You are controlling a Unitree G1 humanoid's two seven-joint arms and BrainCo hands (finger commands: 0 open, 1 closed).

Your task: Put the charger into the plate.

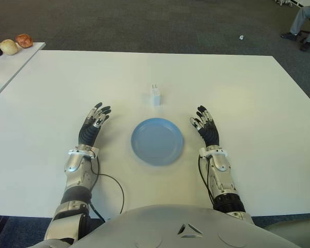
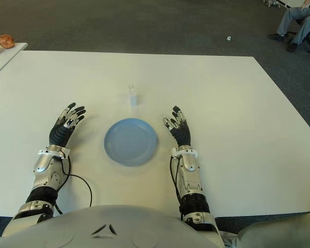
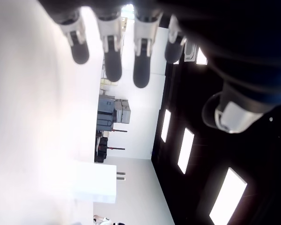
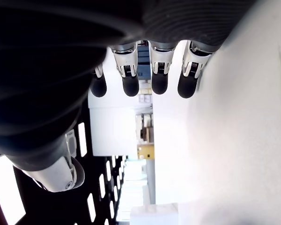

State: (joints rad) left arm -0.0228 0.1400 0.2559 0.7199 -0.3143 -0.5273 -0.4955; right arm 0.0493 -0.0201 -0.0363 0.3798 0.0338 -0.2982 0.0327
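A small white charger (image 1: pixel 155 96) stands on the white table (image 1: pixel 248 93) with its two prongs pointing up, just beyond a round blue plate (image 1: pixel 157 141). The plate holds nothing. My left hand (image 1: pixel 95 120) lies left of the plate with its fingers stretched out and holding nothing. My right hand (image 1: pixel 204 123) lies right of the plate, also with straight, spread fingers. The charger (image 3: pixel 97 183) appears far off in the left wrist view, and its edge (image 4: pixel 154 213) shows in the right wrist view. Both hands are well apart from the charger and the plate.
A second white table (image 1: pixel 10 64) at the far left carries a few round food items (image 1: pixel 10 46). A seated person's legs (image 1: pixel 302 26) show at the far right on the dark carpet. A black cable (image 1: pixel 111 183) runs from my left wrist.
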